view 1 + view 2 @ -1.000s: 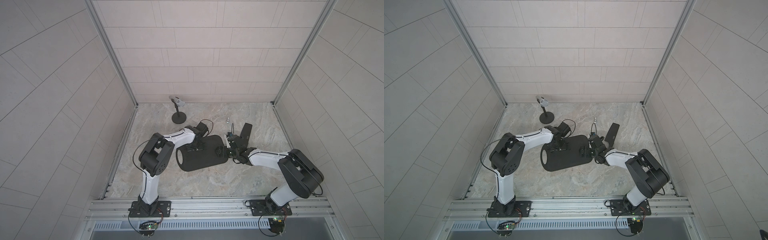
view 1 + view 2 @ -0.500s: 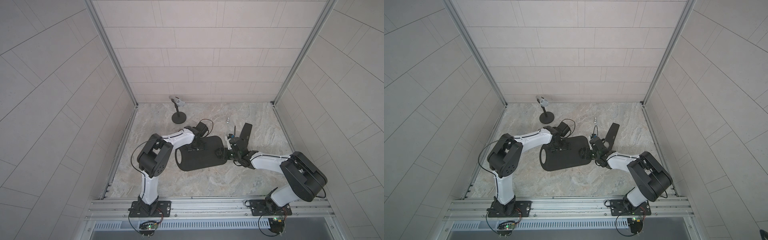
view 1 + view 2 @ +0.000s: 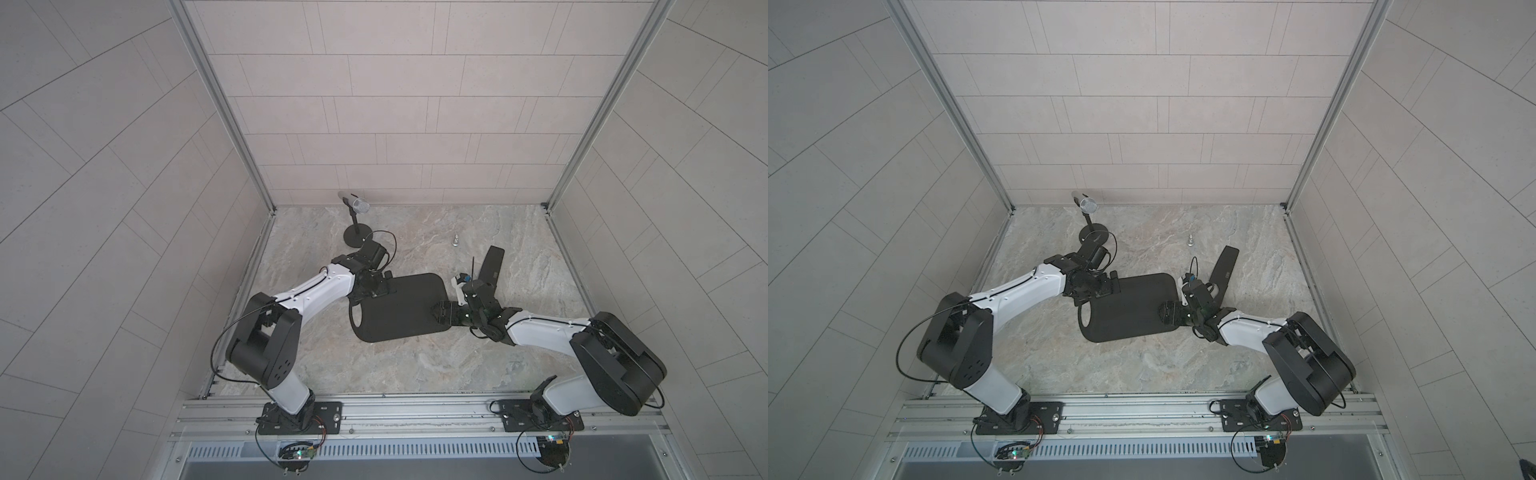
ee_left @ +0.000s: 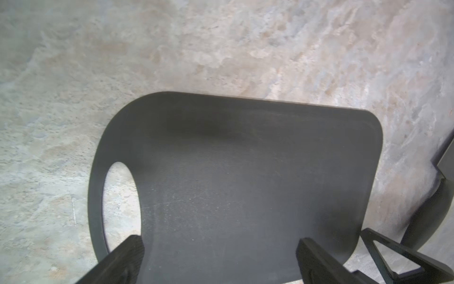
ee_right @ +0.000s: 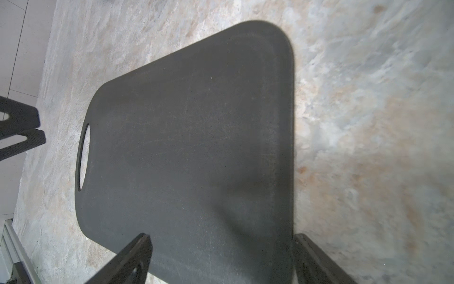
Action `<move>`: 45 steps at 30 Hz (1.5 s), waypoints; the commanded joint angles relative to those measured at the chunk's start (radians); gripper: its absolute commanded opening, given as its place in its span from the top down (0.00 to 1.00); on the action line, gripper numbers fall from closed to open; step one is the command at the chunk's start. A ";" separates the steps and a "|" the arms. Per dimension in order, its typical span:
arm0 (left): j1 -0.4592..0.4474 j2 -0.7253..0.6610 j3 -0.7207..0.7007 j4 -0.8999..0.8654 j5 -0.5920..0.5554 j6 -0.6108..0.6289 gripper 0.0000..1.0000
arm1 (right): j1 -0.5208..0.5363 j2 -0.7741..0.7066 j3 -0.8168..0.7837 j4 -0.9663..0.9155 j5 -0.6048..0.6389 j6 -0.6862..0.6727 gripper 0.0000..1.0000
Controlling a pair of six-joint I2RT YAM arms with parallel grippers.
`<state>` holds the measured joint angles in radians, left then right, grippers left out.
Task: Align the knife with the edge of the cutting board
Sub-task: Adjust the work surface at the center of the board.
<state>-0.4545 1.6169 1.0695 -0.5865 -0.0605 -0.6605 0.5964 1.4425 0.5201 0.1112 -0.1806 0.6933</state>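
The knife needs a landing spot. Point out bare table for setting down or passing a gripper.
Widest bare table: the strip between the cutting board and the front rail. Also free: the far right corner behind the knife. Crowded: the board's two ends, where the left gripper and right gripper are, and the gap between board and knife.

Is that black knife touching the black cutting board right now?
Apart. In a top view, bare marble tabletop lies between the knife and the cutting board.
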 commanded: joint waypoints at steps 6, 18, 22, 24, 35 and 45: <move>0.120 -0.092 -0.124 0.071 0.064 -0.016 0.00 | 0.014 -0.003 -0.060 -0.226 -0.045 0.034 0.10; 0.156 -0.064 -0.216 0.150 0.061 -0.059 0.00 | 0.003 0.050 0.042 -0.303 0.016 -0.042 0.08; 0.158 -0.053 -0.238 0.166 0.047 -0.099 0.00 | -0.013 0.100 0.080 -0.311 0.013 -0.063 0.08; 0.158 -0.042 -0.243 0.175 0.045 -0.105 0.00 | -0.022 0.120 0.093 -0.311 0.012 -0.072 0.08; 0.158 0.055 -0.243 0.217 0.063 -0.125 0.00 | -0.038 0.173 0.136 -0.293 -0.018 -0.089 0.08; 0.113 0.126 -0.189 0.211 0.057 -0.130 0.00 | -0.024 0.183 0.069 -0.230 -0.034 -0.046 0.08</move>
<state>-0.3191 1.6623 0.9085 -0.3439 -0.0467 -0.7776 0.5632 1.5600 0.6655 0.0177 -0.1989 0.6075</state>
